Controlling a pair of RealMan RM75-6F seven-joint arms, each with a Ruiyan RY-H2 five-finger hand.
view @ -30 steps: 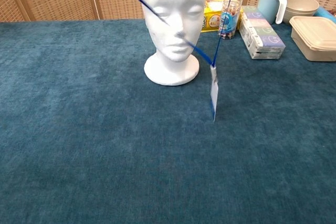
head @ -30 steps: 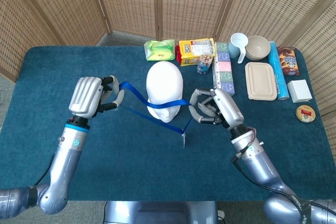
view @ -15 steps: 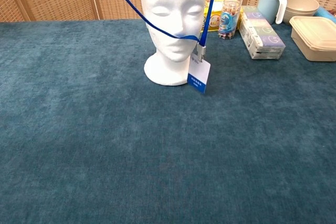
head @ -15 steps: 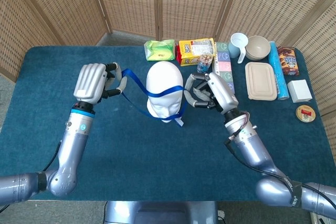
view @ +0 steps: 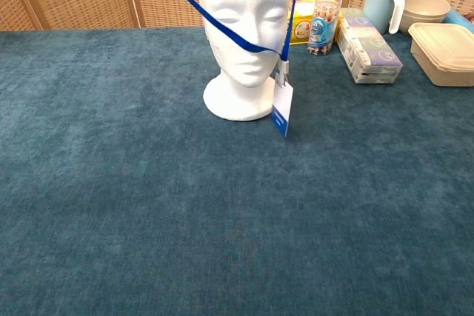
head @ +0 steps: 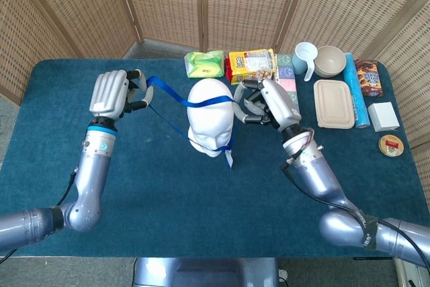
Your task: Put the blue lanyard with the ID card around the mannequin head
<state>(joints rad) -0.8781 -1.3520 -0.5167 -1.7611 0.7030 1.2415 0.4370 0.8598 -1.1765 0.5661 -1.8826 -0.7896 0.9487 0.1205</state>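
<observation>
The white mannequin head stands upright on the blue table. A blue lanyard is stretched across its top in the head view; in the chest view a strand crosses the face. The ID card hangs in front of the base, to its right. My left hand holds the lanyard's left end, left of the head. My right hand holds the right end, close beside the head. Neither hand shows in the chest view.
Behind the head lie a green packet, a yellow snack bag, a small jar and a box of packs. Further right are a cup, a bowl, a lidded container and other items.
Both hands moved away from me with the lanyard. The strap rose from the neck and face to the top of the head. The card swung in toward the base.
</observation>
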